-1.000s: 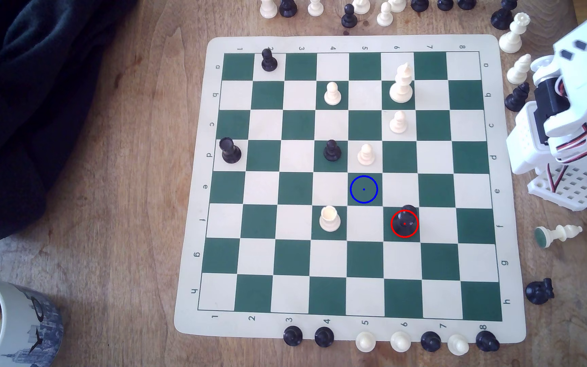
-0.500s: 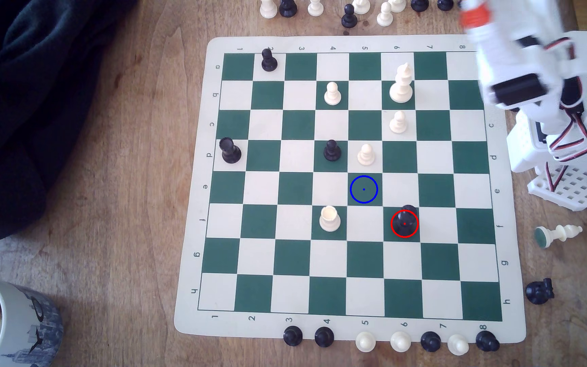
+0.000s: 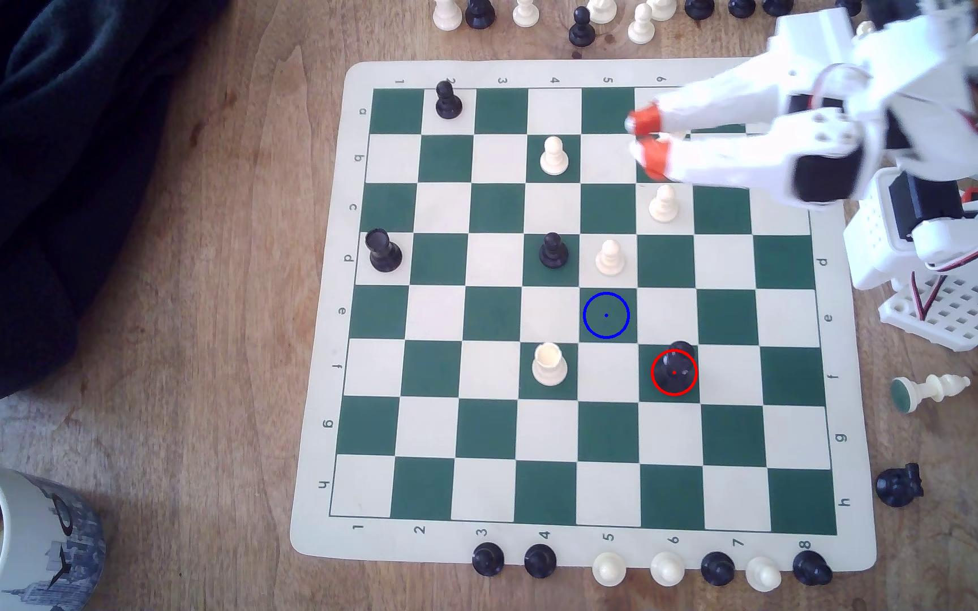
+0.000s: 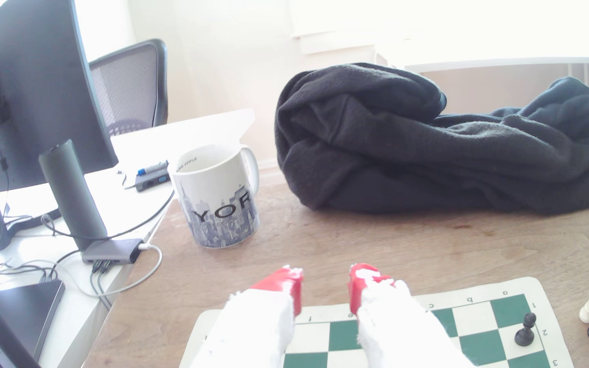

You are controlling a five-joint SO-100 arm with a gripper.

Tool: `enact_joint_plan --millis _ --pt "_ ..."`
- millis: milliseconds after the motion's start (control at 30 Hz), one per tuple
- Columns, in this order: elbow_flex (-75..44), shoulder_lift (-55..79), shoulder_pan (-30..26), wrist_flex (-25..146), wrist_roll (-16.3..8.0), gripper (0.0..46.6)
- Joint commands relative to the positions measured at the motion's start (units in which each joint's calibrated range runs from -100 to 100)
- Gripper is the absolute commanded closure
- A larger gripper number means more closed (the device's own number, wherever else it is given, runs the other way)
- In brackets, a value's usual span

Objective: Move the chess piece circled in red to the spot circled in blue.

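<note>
Setting: a worn wooden surface (image 3: 192,329) in a bright room, carrying a roll-up green-and-cream chessboard (image 3: 569,549).

Item: the chess piece (image 3: 675,369), black, glossy, ringed in red, upright on a green square toward the near right of the board in the exterior view. Judged light, rigid and slick, with a wide base that should keep it steady; best taken around the narrower body above the base, jaws closing level so it does not squirt out or tip.

Destination: the spot (image 3: 606,315), a green square with a blue ring, vacant, diagonally adjacent, one square further and to the left.

End effector (image 3: 642,140): red-tipped, held over the far rows of the board, well apart from the chess piece, jaws parted with a clear gap, holding nothing.

Nearby:
- white pawn (image 3: 610,257), one square beyond the spot; likeliest to be knocked.
- black pawn (image 3: 553,251), beside it.
- white rook (image 3: 549,364), two squares left of the chess piece.

Off board: mug (image 4: 217,198), dark cloth (image 4: 445,141), spare pieces along the edges.
</note>
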Motion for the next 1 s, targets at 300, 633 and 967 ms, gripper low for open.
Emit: enact_joint_plan --millis 300,633,967 --pt "-20.6 22.93 -5.1 22.17 4.49 30.7" --pt "-29.3 41.1 -9.17 28.15 -0.68 29.4" --pt "-28.39 45.93 -13.0 32.4 0.68 24.6"
